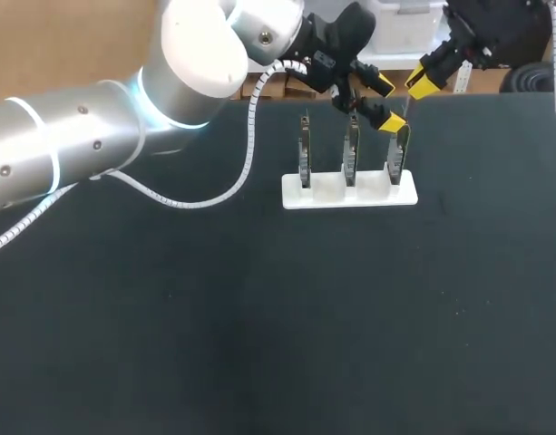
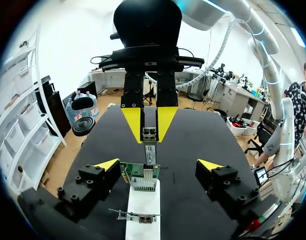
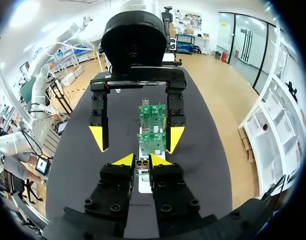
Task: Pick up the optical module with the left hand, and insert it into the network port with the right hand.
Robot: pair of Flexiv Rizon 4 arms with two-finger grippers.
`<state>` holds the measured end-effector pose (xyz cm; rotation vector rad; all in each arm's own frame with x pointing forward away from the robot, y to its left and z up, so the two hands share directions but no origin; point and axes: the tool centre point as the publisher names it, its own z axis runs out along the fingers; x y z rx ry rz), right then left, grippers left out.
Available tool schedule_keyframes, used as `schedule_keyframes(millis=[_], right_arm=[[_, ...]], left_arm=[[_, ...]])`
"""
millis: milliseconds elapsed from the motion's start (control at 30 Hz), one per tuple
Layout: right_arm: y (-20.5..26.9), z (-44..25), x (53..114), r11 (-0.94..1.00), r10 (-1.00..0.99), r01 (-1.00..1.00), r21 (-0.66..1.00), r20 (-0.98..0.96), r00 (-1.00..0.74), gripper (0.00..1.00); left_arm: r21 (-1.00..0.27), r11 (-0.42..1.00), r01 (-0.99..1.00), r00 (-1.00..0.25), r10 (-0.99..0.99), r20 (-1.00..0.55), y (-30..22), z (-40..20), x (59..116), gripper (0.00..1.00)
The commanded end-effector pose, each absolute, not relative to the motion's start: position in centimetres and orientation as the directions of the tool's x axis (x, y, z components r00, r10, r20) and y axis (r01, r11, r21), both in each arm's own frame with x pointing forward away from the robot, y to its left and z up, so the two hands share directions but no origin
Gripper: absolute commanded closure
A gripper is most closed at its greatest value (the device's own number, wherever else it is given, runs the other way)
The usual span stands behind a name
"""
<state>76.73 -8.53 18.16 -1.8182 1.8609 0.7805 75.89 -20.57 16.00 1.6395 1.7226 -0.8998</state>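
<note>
Your right gripper [image 3: 141,160] clamps the small silvery metal optical module [image 2: 150,134], likely light, stiff and slippery, best held by its flat sides; your left gripper [image 2: 158,164] gapes wide.

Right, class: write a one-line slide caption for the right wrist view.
Right gripper shut on the optical module, facing upright green circuit boards, open left gripper around them.

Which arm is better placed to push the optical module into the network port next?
Right. The right gripper is shut on the optical module, close to the network card; the left gripper is open, holding nothing.
</note>
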Motion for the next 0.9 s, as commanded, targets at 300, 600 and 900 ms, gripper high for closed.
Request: schedule_keyframes(millis=[300, 600, 900], right_arm=[[-8.65, 18.04, 76.48, -0.016, -0.762, -0.995, 0.1, -0.645, -0.052, 1.0], [-8.43, 17.78, 76.47, -0.027, -0.766, -0.994, 0.103, -0.641, -0.046, 1.0], [-8.54, 17.57, 76.65, -0.035, -0.772, -0.994, 0.103, -0.635, -0.039, 1.0]], left_arm=[[-0.077, 0.009, 0.997, -0.067, 0.601, -0.796, -20.65, 16.02, 76.09, 0.0], [-0.077, 0.009, 0.997, -0.067, 0.601, -0.796, -20.65, 16.02, 76.09, 0.0], [-0.077, 0.009, 0.997, -0.067, 0.601, -0.796, -20.65, 16.02, 76.09, 0.0]])
